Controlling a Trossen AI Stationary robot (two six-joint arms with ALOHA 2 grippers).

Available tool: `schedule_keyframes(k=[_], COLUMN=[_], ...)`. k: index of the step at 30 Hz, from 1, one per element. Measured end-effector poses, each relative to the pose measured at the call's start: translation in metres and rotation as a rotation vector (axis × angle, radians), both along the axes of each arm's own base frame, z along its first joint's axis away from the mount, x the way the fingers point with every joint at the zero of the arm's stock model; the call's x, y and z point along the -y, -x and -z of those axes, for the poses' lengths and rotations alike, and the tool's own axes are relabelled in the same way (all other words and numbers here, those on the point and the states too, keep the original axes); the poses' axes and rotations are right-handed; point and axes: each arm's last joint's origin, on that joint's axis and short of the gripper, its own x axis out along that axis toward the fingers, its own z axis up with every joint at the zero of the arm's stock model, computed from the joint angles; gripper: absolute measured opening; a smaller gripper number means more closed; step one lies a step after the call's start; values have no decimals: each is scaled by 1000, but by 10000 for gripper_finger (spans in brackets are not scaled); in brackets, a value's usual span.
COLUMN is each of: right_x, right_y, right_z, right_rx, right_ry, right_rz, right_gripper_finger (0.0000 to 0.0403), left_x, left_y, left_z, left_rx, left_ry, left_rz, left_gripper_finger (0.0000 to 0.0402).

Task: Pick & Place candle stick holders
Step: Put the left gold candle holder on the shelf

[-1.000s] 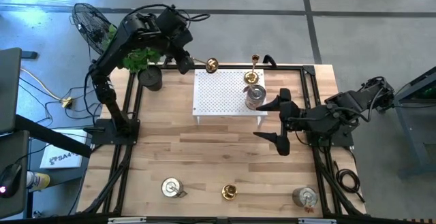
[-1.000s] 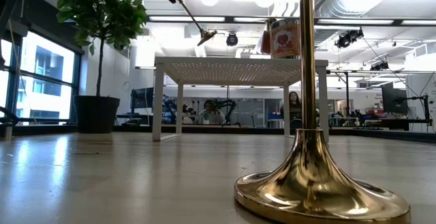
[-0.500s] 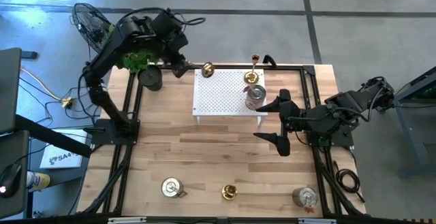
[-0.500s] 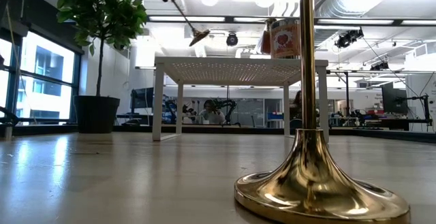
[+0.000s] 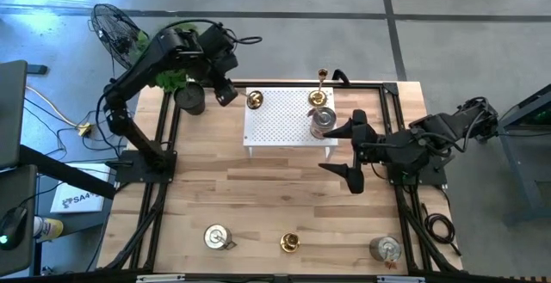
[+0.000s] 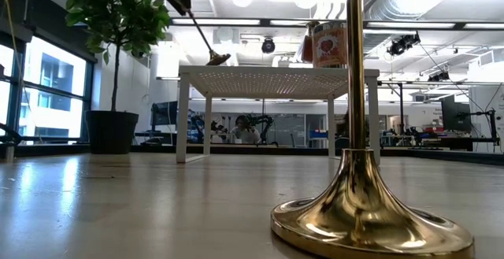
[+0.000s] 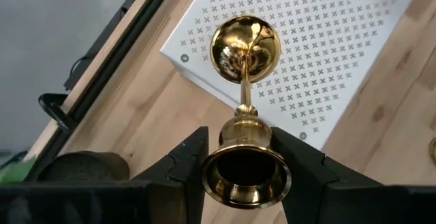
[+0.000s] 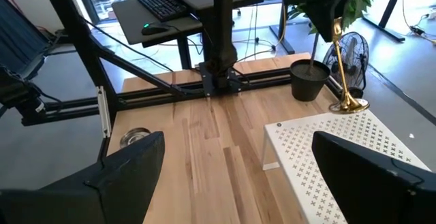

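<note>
My left gripper (image 5: pixel 227 91) hangs over the far left of the table, shut on a gold candle stick holder (image 7: pixel 245 108). The holder's round base (image 5: pixel 254 101) is at the far left corner of the white perforated stand (image 5: pixel 288 119). I cannot tell whether the base touches the stand. A silver cylinder (image 5: pixel 323 121) stands on the stand's right part, with another gold stick (image 5: pixel 323 77) at the far edge behind it. My right gripper (image 5: pixel 333 151) hovers open to the right of the stand, with nothing between its fingers. My left gripper pinches the gold holder's flared cup end (image 7: pixel 244 157) between its two fingers (image 7: pixel 193 161), one on each side. The fingers slant steeply down from the far left, in line with the stem. The holder hangs below them, slanting, with its round base (image 6: pixel 218 57) lowest, at the stand's top.
Along the near edge stand a silver cylinder (image 5: pixel 218 236), a gold stick (image 5: pixel 290 243) and another silver cylinder (image 5: pixel 386 249). A black plant pot (image 5: pixel 191 99) sits left of the stand, close under the left arm. Bare wood (image 5: pixel 267 188) lies between the stand and the near row.
My left gripper has sunk and tipped steeper, carrying the gold holder. The holder's base has swung from beyond the stand's far edge down to its far left corner, and the stem now stands steeper.
</note>
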Motion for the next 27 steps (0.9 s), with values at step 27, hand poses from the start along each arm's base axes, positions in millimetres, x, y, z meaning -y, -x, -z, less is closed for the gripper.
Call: schedule_keyframes(k=[27], right_x=[60], right_y=[-35], right_z=[-7], right_rx=[83], right_ry=[67], right_rz=[7], right_gripper_finger=[367], left_x=[21], left_y=[-4], left_z=[-36], left_rx=[164], left_ry=[-38], left_rz=[105], left_gripper_finger=[132])
